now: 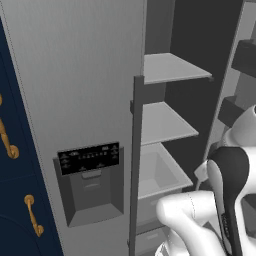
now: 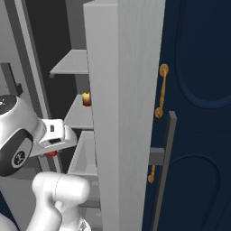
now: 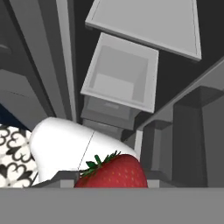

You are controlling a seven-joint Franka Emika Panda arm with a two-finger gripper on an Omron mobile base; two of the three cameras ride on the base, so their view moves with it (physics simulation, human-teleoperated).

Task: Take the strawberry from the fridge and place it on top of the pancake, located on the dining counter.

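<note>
The strawberry [image 3: 112, 172], bright red with green leaves, sits right at the bottom of the hand view, held between the fingers. In the right base view it is a small red spot [image 2: 51, 154] under the white hand. My gripper [image 2: 52, 150] is shut on it, just in front of the open compartment of the fridge [image 1: 90, 75]. The hand looks down along the grey shelves [image 3: 144, 24] and an empty drawer [image 3: 120, 74]. The pancake and the dining counter are out of view.
The fridge's closed left door carries a black dispenser panel [image 1: 89, 158]. Its open right door [image 2: 122, 113] stands edge-on beside my arm. A small red-and-yellow fruit [image 2: 86, 99] lies on a middle shelf. Navy cabinets with gold handles [image 2: 160, 90] flank the fridge.
</note>
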